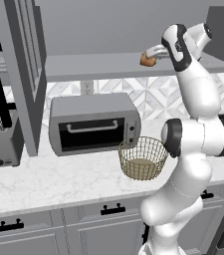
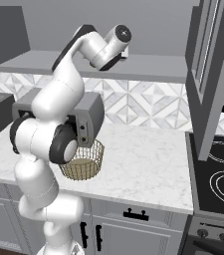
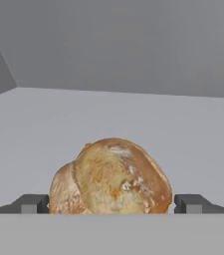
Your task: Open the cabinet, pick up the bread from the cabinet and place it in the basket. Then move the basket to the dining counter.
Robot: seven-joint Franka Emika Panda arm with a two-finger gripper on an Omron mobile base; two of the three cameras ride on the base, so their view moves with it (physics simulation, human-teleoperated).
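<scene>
Pincer (image 3: 111, 204) was closed on bread roll (image 3: 111, 177) from cabinet shelf (image 3: 108, 114); should've kept hold, gently, on the way to basket.

Bread (image 3: 111, 177) crusty, matt golden-brown; basket (image 1: 142, 158) open wire weave; countertop (image 1: 58, 182) smooth marble; toaster oven (image 1: 93, 123) matt grey metal.

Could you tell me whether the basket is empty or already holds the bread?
Empty: the basket shows only its bare bottom; the bread is held in the end effector.

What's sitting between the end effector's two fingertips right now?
The bread, in the hand view: it is gripped between the end effector fingertips.
</scene>
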